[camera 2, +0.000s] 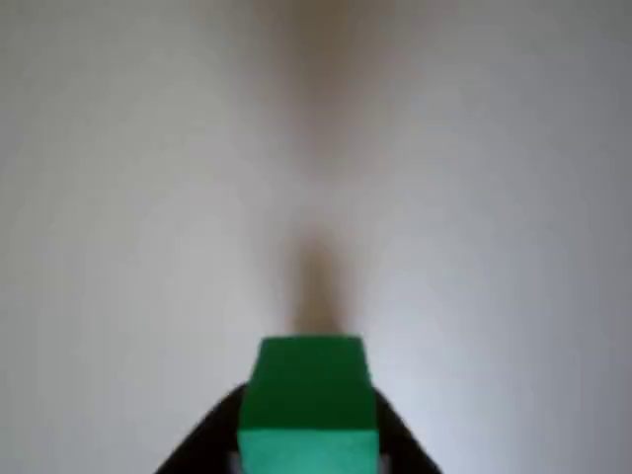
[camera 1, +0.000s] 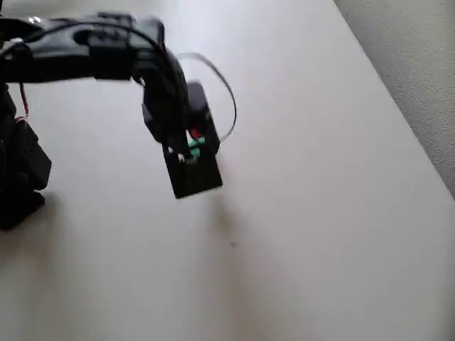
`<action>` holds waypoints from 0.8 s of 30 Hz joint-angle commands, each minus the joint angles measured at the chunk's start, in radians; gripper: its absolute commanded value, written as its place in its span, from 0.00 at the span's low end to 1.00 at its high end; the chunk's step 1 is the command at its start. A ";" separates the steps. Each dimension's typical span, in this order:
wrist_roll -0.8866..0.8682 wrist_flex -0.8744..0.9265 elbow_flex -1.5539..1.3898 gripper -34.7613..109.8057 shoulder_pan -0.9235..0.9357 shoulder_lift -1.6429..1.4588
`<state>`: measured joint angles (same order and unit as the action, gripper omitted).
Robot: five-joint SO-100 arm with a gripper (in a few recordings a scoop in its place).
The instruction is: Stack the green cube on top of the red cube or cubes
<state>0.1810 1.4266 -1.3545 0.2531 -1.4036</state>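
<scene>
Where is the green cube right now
The green cube sits at the bottom centre of the wrist view between the dark fingers; in the overhead view it shows under the gripper, upper left of centre, right beside a bit of red.

red cube [camera 1: 193,133] mostly hidden under hand, green cube [camera 2: 308,405] cut off below

Bright green cube [camera 2: 308,405] sits level, with red cube [camera 1: 193,133] just beside it.
</scene>
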 commanded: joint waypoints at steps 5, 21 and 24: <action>-0.077 0.184 0.250 0.23 -0.077 -0.089; -0.144 0.209 0.242 0.23 -0.209 -0.086; -0.155 0.209 0.242 0.23 -0.224 -0.080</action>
<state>0.0445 1.6245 -1.1720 0.0522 -1.4143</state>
